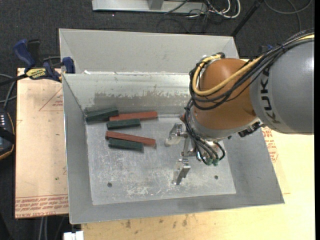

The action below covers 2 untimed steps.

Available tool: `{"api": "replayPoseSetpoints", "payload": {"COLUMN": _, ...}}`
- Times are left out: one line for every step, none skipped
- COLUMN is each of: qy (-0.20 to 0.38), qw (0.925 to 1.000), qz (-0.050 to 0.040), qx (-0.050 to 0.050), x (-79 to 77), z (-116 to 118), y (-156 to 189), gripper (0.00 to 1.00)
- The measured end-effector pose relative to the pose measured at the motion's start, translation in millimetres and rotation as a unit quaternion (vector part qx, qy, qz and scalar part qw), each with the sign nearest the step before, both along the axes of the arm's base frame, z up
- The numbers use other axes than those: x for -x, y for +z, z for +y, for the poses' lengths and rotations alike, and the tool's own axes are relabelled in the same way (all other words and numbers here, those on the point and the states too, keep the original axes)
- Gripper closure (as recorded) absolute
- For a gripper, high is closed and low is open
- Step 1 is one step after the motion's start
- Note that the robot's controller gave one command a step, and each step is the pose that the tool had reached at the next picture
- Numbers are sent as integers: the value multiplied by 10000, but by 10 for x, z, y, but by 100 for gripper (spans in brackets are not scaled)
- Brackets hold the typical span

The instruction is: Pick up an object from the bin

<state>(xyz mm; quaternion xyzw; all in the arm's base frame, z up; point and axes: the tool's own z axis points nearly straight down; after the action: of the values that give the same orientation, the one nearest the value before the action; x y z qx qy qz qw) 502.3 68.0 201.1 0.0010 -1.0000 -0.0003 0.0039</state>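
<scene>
The gripper [178, 154] hangs low over the right half of the bin [125, 181], with its two thin metal fingers spread wide apart. The far finger [174, 133] is toward the back wall and the near finger [181, 174] toward the front. Nothing is between them but bare floor. Above them sits the round, shiny orange cover [225, 96], smooth like a ball, with black and yellow cables [199, 76] looped over it. The fat grey arm [292, 84] comes in from the right.

The bin is grey metal with slanted walls and a flat floor. The floor is dull, full of pale scratches, and has two small dark holes.

Five bars lie in the back left part of the floor, apart from the gripper. All are long and thin with flat sides and square ends. The back green bar [101, 115] is dark and lies nearest the left wall. The back red bar [133, 116] lies just to its right. The mid green bar [123, 125] is short and lies just in front of those two. The front red bar [130, 137] is the longest and tilts down to the right. The front green bar [126, 144] lies tight against its front side. The right end of the front red bar is the bit nearest the gripper, and bare floor lies between them
</scene>
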Motion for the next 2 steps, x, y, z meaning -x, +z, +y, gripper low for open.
{"api": "replayPoseSetpoints", "payload": {"qy": -10, "qw": 10000, "qz": -38, "qx": -3, "x": -17, "z": -3, "y": 37, "gripper": 0}}
{"api": "replayPoseSetpoints", "payload": {"qy": -4, "qw": 10000, "qz": -98, "qx": -10, "x": -578, "z": 299, "y": -401, "gripper": 0}}
